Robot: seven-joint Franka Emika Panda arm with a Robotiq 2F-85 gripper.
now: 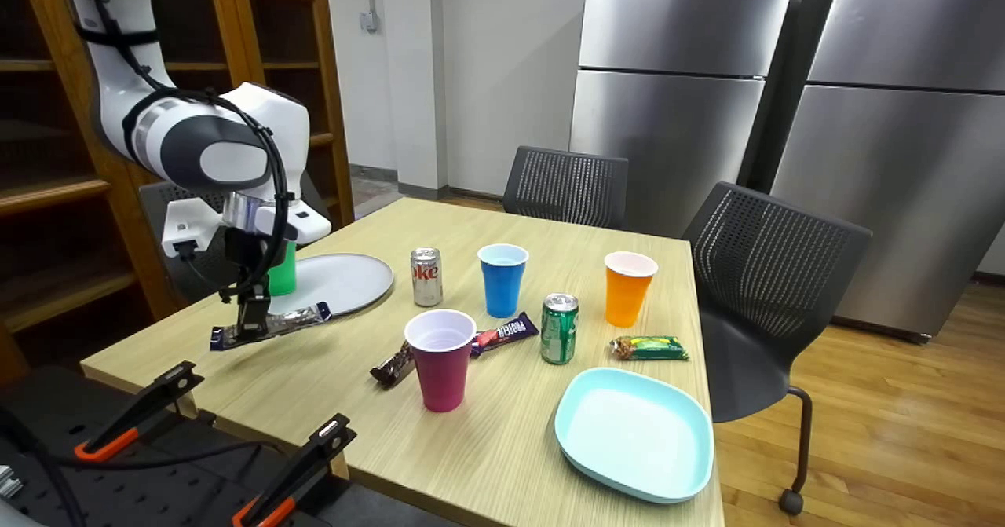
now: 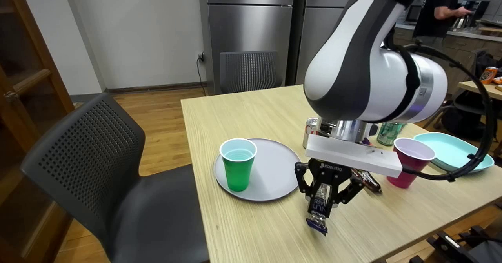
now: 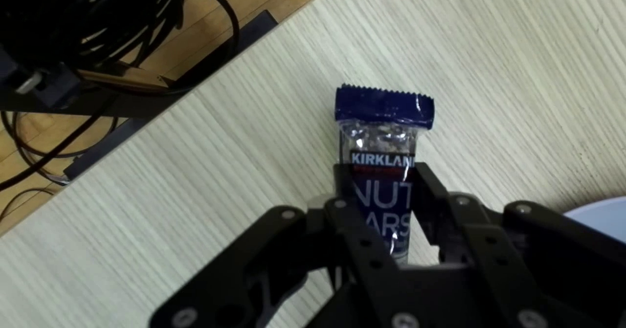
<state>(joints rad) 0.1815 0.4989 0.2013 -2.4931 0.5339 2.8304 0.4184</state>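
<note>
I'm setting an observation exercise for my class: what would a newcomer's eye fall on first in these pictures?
Probably the white-and-black jointed robot arm, looming over the pale wood-grain table in both exterior views, its black two-fingered hand closed on a clear-and-navy plastic-wrapped nut bar. Next, perhaps, the tapered green plastic cup standing on the round grey plate, and the rounded-square turquoise tray near the table's edge.

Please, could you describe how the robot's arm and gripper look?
The arm is white and rounded, with dark grey sections, a silvery band and black straps. A black cable loops along it. A white block sits above the black, jointed gripper, marked ROBOTIQ.
</note>
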